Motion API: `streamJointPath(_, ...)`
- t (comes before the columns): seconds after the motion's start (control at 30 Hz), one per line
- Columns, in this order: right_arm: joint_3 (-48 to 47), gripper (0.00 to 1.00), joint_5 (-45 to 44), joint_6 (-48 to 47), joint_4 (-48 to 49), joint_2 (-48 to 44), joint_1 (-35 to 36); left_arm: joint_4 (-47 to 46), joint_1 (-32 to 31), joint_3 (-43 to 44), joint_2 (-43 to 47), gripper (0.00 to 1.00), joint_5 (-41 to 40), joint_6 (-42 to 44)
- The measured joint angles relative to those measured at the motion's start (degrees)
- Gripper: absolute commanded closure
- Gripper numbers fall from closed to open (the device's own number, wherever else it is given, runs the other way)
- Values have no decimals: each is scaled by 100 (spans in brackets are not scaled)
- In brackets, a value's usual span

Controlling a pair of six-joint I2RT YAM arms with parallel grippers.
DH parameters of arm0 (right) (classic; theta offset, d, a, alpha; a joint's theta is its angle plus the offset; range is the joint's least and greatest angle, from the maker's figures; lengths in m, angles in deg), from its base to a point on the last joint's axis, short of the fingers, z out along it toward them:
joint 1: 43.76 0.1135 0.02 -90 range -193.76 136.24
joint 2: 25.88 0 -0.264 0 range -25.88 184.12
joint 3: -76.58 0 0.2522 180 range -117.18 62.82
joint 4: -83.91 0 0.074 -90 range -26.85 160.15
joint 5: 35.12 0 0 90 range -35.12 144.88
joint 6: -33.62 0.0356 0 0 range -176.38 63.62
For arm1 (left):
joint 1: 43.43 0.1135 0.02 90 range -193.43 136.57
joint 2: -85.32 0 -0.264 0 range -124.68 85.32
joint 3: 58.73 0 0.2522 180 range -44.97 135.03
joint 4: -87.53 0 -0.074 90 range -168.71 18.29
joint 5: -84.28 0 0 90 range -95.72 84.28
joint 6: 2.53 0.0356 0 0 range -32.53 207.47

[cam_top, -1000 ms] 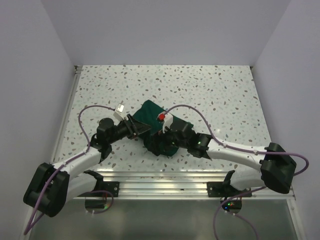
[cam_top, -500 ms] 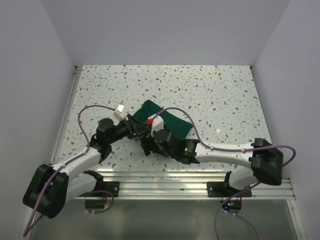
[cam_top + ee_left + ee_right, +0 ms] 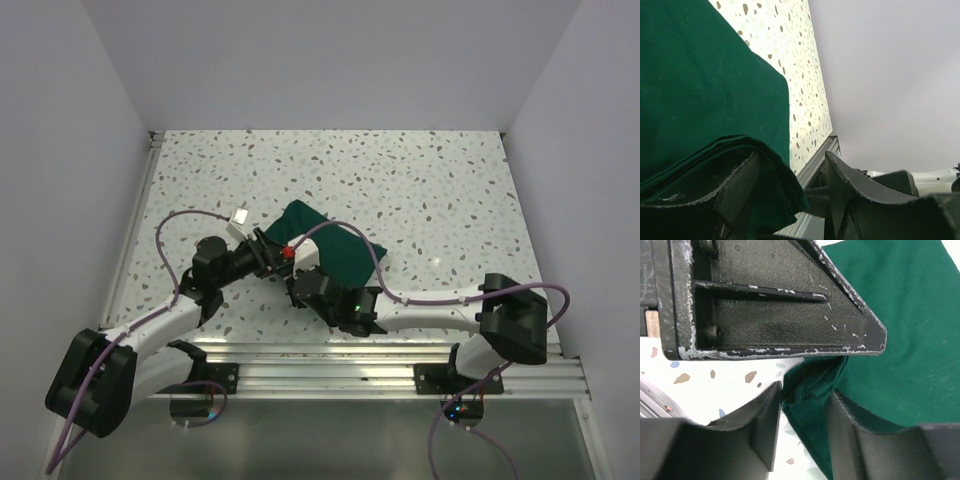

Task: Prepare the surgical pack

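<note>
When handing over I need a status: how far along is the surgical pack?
Done so far: the surgical pack lies folded into a compact bundle on the table. In hand: its near-left corner, with cloth draped over one finger of the left claw and a bunched fold inside the right claw. Left: probably tucking that corner.

Speckled white desk, pale walls on three sides. Plump dark green fabric bundle lies near the centre, set askew. Left hand is at the bundle's near-left edge. Right hand is just beside it, reaching across from the right. The left jaws are part open; how the right jaws stand is too small to tell. Purple cables loop over both white arms. Ribbed aluminium rail runs along the near edge.
</note>
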Motion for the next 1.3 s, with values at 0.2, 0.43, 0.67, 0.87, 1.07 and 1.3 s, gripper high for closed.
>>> streamJointPath(0.2, -122, 100, -81, -35, -42, 68, 17, 28, 0, 0, 61, 41, -4, 2)
streamJointPath(0.43, -155, 100, 352, 31, -304, -90, -111, 529, 17, 17, 372, 33, -109, 177)
streamJointPath(0.67, -125, 100, 1845, 404, -511, -391, -1174, 1814, 155, 319, 1012, 25, -492, 627)
streamJointPath(0.87, -92, 100, 3613, 586, -520, -542, -2170, 2771, 258, 763, 1349, 22, -772, 1051)
streamJointPath(1.07, -256, 100, 4992, 544, -863, -540, -2520, 3477, 466, 1086, 1139, 22, -804, 1499)
streamJointPath(1.3, -424, 100, 6260, 485, -1025, -426, -3226, 3613, 699, 1235, 627, 22, -737, 2085)
